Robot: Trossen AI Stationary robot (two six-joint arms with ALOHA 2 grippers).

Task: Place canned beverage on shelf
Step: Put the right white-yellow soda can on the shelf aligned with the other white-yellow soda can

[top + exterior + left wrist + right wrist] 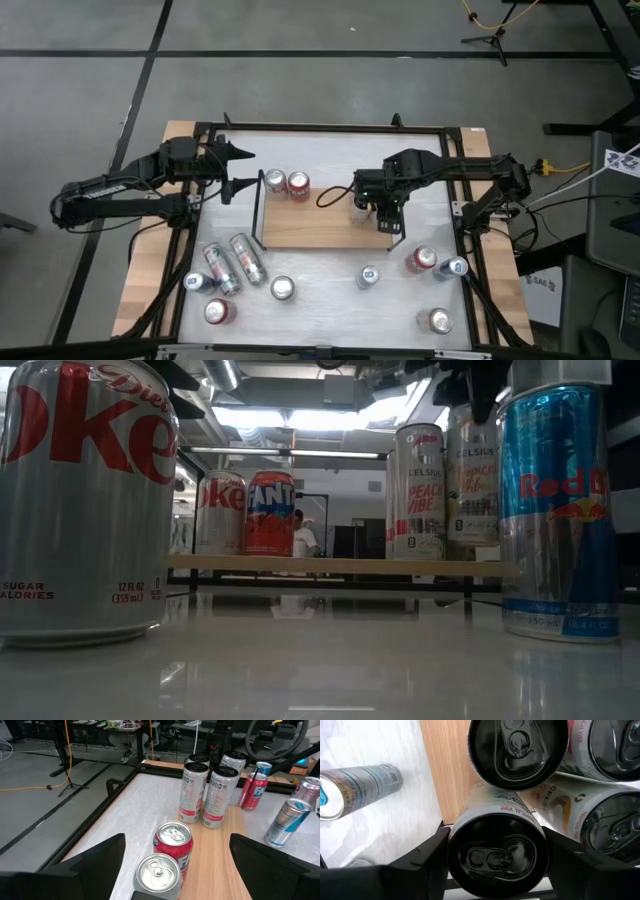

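Nearest the low camera stand a silver cola can (85,500) on the white tabletop (320,670) at one side and a blue energy-drink can (557,510) at the other; between them, farther back, the shelf (340,565), a light wooden board on black rails, carries a silver can (221,512) and an orange soda can (270,512) at one end and tall slim cans (420,490) at the other; the right gripper (385,207) hangs over the shelf's right end, and in its wrist view the two fingers (422,857) flank a black-topped slim can (496,855), close to or touching its sides, the jaws spread to the can's width; whether they press on it cannot be told; neighbouring slim cans (520,750) on the board are cut off by the frame; the left gripper (243,170) waits beside the shelf's left end with jaws wide apart, holding nothing, the silver and red cans (173,845) just ahead of it; loose cans (232,265) stand and lie on the tabletop near the front edge; labels there are too small to read from above.
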